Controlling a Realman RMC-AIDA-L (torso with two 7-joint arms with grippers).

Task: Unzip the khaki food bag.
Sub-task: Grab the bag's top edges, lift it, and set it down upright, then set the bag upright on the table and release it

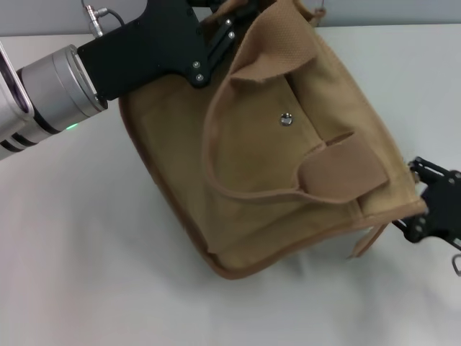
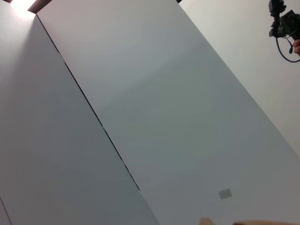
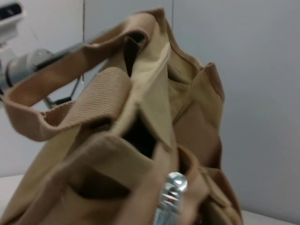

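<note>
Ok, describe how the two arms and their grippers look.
The left arm has a silver-grey cylindrical wrist with a small green light, then a flat black angular gripper body with visible screws. The right gripper is black, with a thin linkage frame. Neither shows markings.

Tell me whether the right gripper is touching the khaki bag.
Touching. In the head view the right gripper meets the khaki food bag at its corner, with no gap showing.

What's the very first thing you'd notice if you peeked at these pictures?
The big khaki food bag fills the middle of the white table, tipped over so its front pocket with the silver snap faces up. The left gripper reaches in at its far top corner, and the right gripper sits at its near right corner, by the metal zipper pull.
</note>
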